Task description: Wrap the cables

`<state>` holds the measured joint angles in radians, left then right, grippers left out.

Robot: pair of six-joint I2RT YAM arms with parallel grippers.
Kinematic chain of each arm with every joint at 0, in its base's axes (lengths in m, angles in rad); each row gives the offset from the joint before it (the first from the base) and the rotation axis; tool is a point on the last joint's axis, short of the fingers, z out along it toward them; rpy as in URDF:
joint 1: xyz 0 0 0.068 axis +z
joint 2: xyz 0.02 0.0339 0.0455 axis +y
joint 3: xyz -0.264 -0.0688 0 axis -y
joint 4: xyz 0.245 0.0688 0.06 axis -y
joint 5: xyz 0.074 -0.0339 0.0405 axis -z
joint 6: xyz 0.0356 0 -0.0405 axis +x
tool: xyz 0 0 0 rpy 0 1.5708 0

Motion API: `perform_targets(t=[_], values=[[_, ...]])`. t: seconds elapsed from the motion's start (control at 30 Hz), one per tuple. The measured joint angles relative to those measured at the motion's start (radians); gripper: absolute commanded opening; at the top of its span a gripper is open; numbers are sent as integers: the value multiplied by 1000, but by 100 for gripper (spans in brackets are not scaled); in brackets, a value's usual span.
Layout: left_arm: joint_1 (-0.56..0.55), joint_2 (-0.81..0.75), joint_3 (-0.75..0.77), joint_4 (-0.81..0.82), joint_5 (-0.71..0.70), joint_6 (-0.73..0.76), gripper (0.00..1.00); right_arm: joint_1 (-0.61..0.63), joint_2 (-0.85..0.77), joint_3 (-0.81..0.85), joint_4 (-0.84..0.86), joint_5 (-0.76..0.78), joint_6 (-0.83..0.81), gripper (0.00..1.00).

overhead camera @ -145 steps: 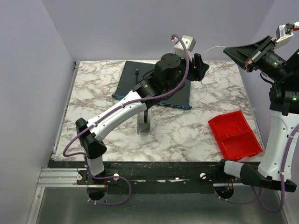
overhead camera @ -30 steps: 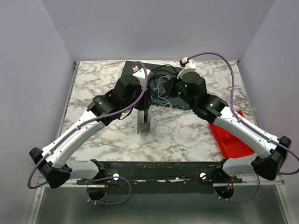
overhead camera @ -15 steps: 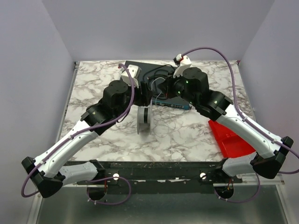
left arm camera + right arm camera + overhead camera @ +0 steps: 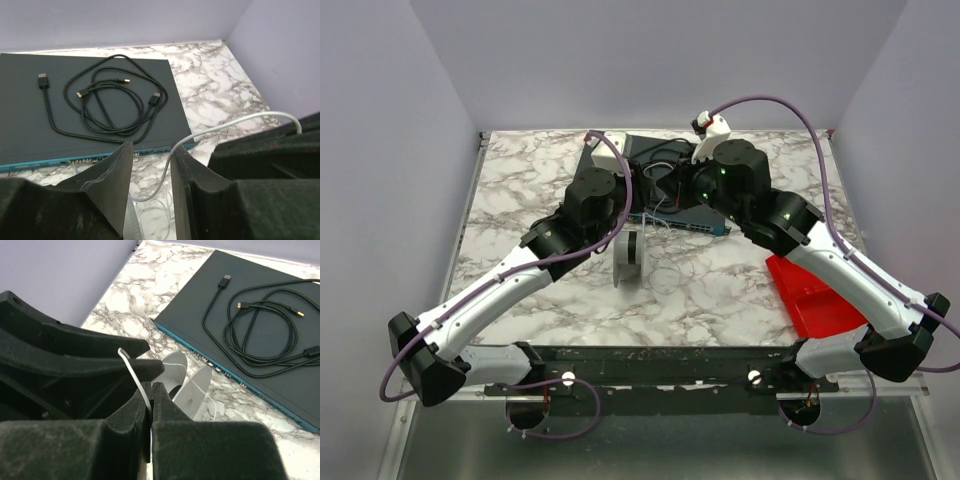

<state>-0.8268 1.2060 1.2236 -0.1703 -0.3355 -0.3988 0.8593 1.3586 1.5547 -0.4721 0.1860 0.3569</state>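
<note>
White wire (image 4: 131,365) pinched in right tool (image 4: 150,390), passing between parted left tool (image 4: 151,150).

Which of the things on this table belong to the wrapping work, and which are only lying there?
For the job: thin white wire, pinched in the right claw; whitish spool.
Only lying there: black coiled cable; dark flat box under it; red tray.

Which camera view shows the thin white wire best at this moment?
The left wrist view: the white wire arcs in clearly and runs between the open jaws of the left gripper. The right wrist view shows only a short bit pinched in the right gripper. The top external view shows faint loops on the table.
</note>
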Motion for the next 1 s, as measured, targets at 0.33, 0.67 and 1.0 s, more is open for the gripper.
perform_targets(t=[0.33,0.67,1.0], values=[[-8,32,76,-20,-80,-22,18,4,-5,17,-54,123,-18,1],[-23,-79,143,-166,-63,-25,17,4,24,28,-64,277,-45,1],[-24,-173,65,-225,-28,-42,16,4,40,-3,-53,285,-43,1]])
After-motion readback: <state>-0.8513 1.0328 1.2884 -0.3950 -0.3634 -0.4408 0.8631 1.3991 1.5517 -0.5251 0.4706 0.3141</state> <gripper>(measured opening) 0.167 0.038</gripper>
